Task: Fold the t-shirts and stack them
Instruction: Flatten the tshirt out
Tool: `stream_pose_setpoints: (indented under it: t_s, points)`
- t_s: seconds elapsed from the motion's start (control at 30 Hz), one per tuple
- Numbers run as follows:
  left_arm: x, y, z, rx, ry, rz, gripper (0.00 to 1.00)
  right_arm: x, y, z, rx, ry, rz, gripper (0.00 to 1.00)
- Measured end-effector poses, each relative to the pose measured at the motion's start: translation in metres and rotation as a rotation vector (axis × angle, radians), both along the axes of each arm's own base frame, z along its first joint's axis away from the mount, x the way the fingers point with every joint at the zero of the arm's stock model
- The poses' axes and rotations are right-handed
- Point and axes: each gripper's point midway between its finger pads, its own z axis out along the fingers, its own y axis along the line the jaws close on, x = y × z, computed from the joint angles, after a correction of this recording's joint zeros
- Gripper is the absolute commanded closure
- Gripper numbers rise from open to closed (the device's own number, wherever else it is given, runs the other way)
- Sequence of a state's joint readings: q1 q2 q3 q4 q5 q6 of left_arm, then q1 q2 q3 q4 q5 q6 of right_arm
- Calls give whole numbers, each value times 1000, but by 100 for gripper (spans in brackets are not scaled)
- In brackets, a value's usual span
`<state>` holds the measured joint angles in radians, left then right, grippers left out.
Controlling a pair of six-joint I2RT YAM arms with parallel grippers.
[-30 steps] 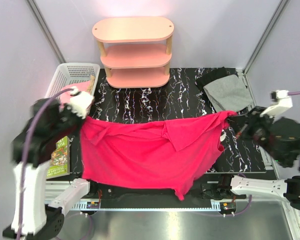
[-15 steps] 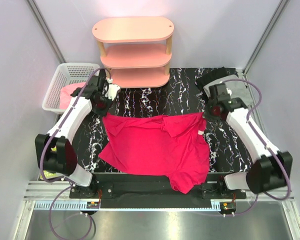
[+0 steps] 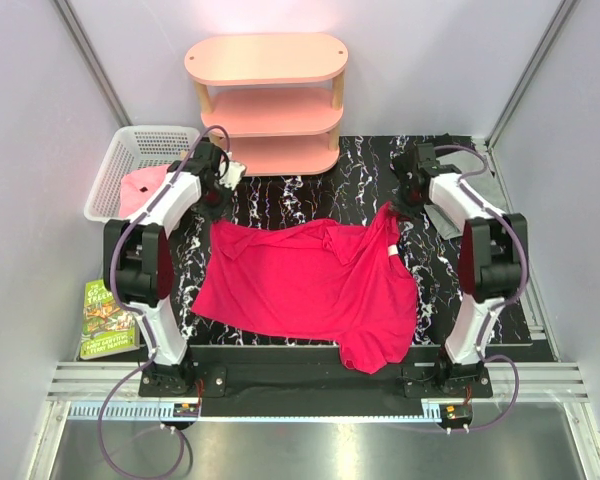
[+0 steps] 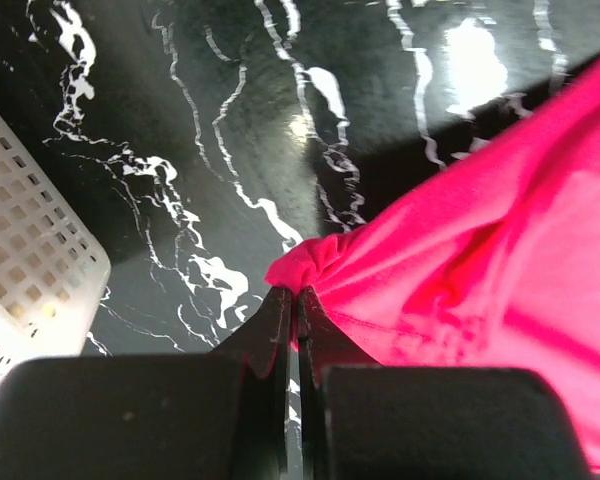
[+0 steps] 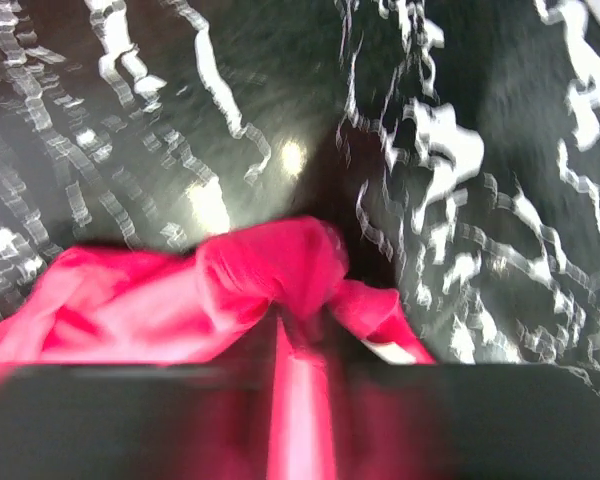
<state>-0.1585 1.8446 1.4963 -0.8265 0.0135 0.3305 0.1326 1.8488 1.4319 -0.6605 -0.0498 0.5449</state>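
The red t-shirt (image 3: 310,285) lies spread and wrinkled on the black marble table (image 3: 310,195). Its white neck label (image 3: 392,250) shows near the right edge. My left gripper (image 3: 216,208) is shut on the shirt's far left corner (image 4: 310,270), the cloth pinched between the two fingertips (image 4: 298,296). My right gripper (image 3: 394,207) is opening on a bunched far right corner (image 5: 280,275) a little above the table; that view is blurred. The grey t-shirt (image 3: 488,188) lies at the back right, partly hidden behind the right arm.
A pink three-tier shelf (image 3: 267,100) stands at the back centre. A white basket (image 3: 140,150) holding pink cloth sits at the back left. A book (image 3: 105,318) lies at the table's left edge. Dark cloth (image 3: 445,146) lies beside the grey shirt.
Both arms have come down toward the table, carrying the red shirt with them. It now lies further back, narrower and more bunched at the right.
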Motion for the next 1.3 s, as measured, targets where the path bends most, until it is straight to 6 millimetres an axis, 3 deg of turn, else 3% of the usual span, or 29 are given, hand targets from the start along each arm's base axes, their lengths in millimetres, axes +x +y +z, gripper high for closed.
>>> stream_pose_setpoints:
  t_s: [0.03, 0.1, 0.13, 0.17, 0.23, 0.27, 0.3, 0.33, 0.43, 0.5, 0.6, 0.67, 0.73, 0.83, 0.9, 1.03, 1.13, 1.3]
  points:
    - [2, 2, -3, 5, 5, 9, 100, 5, 0, -9, -1, 15, -2, 30]
    - [7, 8, -8, 13, 10, 28, 80, 12, -1, -26, -14, 49, 2, 8]
    - [9, 11, -9, 17, 10, 37, 64, 15, -2, -31, -20, 60, 3, 4]
    - [10, 14, -10, 21, 9, 46, 46, 17, -5, -33, -31, 68, 0, 2]
    - [11, 21, -9, 39, 4, 64, 28, 22, -12, -29, -67, 63, -7, 3]
    - [13, 25, -8, 48, -1, 72, 12, 25, -15, -23, -85, 54, -12, 5]
    - [15, 31, -6, 69, -13, 87, 3, 32, -22, -10, -122, 21, -26, 9]
    - [16, 32, -5, 71, -14, 88, 1, 33, -22, -8, -124, 16, -27, 11]
    - [16, 41, 3, 107, -36, 105, 1, 36, -24, 19, -169, -49, -23, 19]
    - [16, 42, 19, 107, -74, 110, 1, 31, -11, 39, -173, -91, 12, 22]
    - [7, 30, 53, 76, -160, 79, 4, 20, 30, 63, -160, -153, 113, 24]
    - [-10, 9, 73, 53, -204, 19, 5, 6, 71, 71, -136, -176, 213, 24]
    - [-32, -25, 81, 24, -232, -84, 7, -11, 111, 67, -99, -176, 315, 27]
    - [-63, -68, 57, -2, -154, -227, 12, -40, 134, 42, -77, -109, 399, 28]
    - [-70, -72, 29, 14, -70, -247, 15, -48, 128, 25, -85, -62, 401, 29]
    - [-76, -60, -26, 63, 91, -227, 18, -53, 114, -1, -106, 7, 382, 30]
    - [-76, -51, -39, 74, 127, -204, 20, -56, 110, -10, -113, 30, 381, 33]
    - [-67, -41, -39, 67, 111, -168, 46, -55, 110, -15, -113, 31, 382, 39]
